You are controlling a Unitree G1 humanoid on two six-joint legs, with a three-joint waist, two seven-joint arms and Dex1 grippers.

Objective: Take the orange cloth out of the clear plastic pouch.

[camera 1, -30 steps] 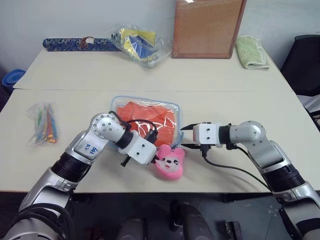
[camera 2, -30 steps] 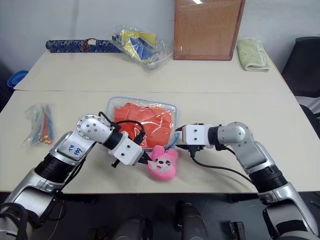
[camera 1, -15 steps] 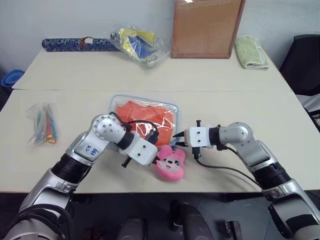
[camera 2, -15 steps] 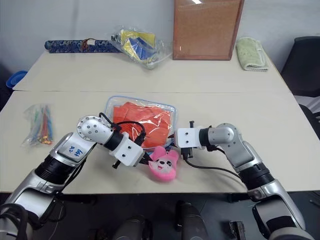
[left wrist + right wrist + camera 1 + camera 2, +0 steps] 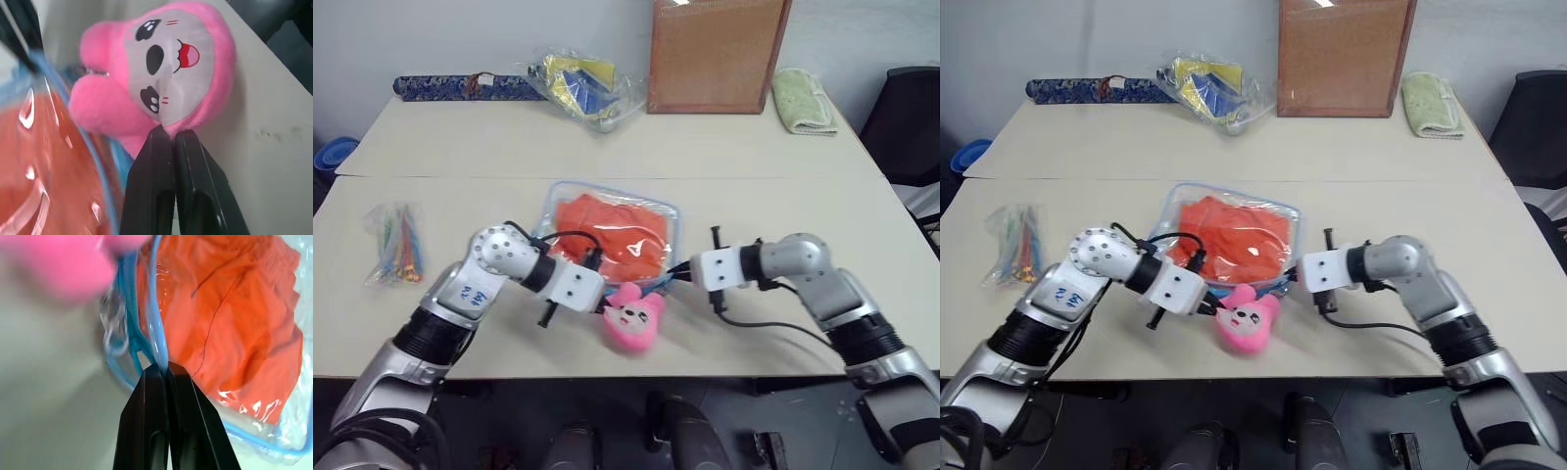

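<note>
The clear plastic pouch (image 5: pixel 556 200) lies mid-table with the orange cloth (image 5: pixel 617 230) folded inside it. My right gripper (image 5: pixel 677 273) comes in from the right. In the right wrist view it (image 5: pixel 160 368) is shut on the pouch's light blue zip edging (image 5: pixel 157 335), with the orange cloth (image 5: pixel 234 323) just behind the plastic. My left gripper (image 5: pixel 603 295) is at the pouch's near edge. In the left wrist view it (image 5: pixel 168 133) is shut, its tips pinched into the lower edge of the pink plush toy (image 5: pixel 166 63), which sits against the pouch's near rim.
A packet of coloured sticks (image 5: pixel 396 245) lies at the left. At the back are a wrinkled clear bag (image 5: pixel 582 88), a brown board (image 5: pixel 715 54), a pale green towel (image 5: pixel 803 101) and a long dark blue case (image 5: pixel 460 86). A seam runs between the two tabletops.
My right gripper has shut on the pouch's zip edge and drawn to the right. My left gripper moved left with the pink toy. The pouch has shifted a little to the right.
</note>
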